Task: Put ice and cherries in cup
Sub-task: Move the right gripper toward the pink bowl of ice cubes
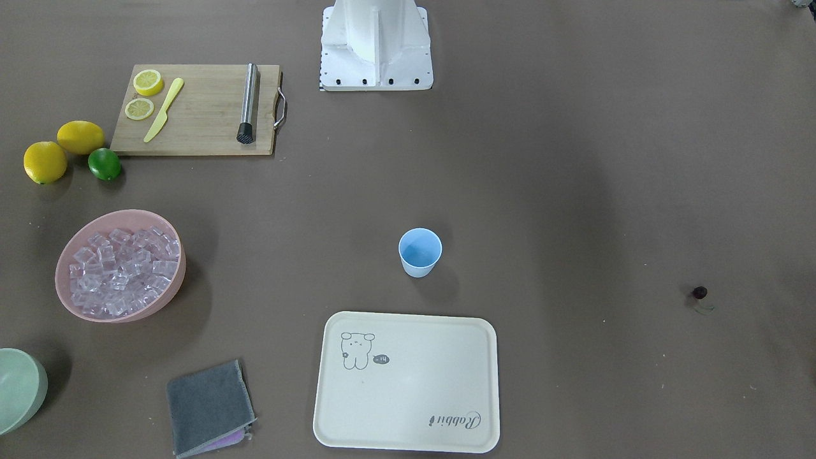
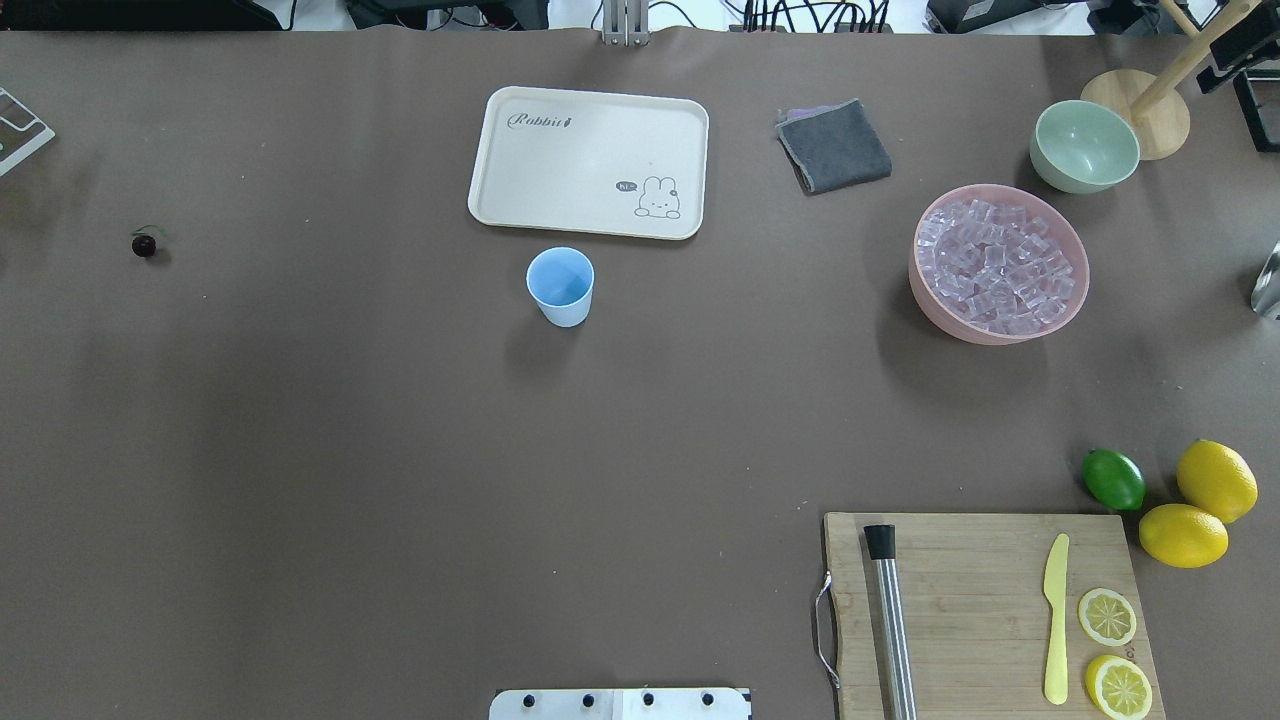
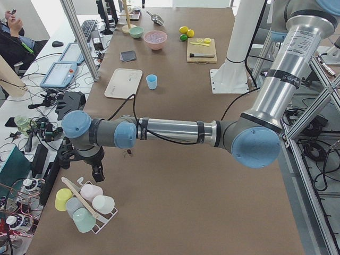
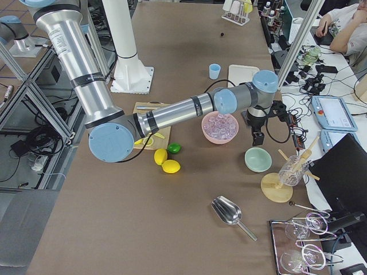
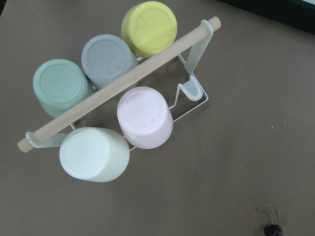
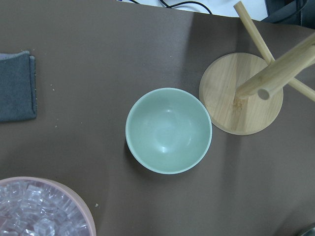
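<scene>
The tray (image 2: 590, 190) reads "Rabbit" beside a drawn rabbit and lies just beyond the cup (image 2: 560, 287), which is empty. Ice (image 2: 1000, 265) fills the pink bowl (image 2: 958, 328), well to the cup's right. The green bowl (image 2: 1085, 150), farther that way, is empty. The cherry (image 2: 144, 245) lies far to the cup's left. I cannot tell whether the left gripper (image 3: 99, 173) or the right gripper (image 4: 257, 137) is spread or closed.

Brown table (image 1: 574, 159) all round. Light blue cup (image 1: 420, 252), plain, no pattern. Clear, glossy ice (image 1: 121, 271) heaped in a pink bowl (image 1: 115, 317). Cherry (image 1: 700, 292) dark red, almost black, with a pale green stem. Cream tray (image 1: 414, 395) with a grey rabbit line drawing. Green lime (image 1: 104, 164), yellow lemons (image 1: 44, 162), grey cloth (image 1: 207, 405), pale green bowl (image 1: 19, 389).
</scene>
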Controlling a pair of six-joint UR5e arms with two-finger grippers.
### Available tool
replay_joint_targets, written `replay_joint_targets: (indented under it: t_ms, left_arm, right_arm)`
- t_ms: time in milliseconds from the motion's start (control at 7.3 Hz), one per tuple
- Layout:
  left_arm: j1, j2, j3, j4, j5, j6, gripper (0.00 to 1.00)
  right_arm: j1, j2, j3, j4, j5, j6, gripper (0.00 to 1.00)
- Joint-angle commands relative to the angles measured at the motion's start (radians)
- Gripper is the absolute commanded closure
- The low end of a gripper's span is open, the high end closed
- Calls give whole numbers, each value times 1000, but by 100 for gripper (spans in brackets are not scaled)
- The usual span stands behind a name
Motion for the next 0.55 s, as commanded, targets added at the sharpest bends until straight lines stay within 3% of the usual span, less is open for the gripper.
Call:
replay_joint_targets:
  t_ms: [0, 411]
  left_arm:
    - [-2, -1, -3, -2, 0, -3, 2]
    - [-3, -31, -6, -12, 0, 0, 2]
  right_arm:
    - [0, 0, 5, 1, 0, 0, 0]
    - [2, 0, 21, 1, 2, 0, 0]
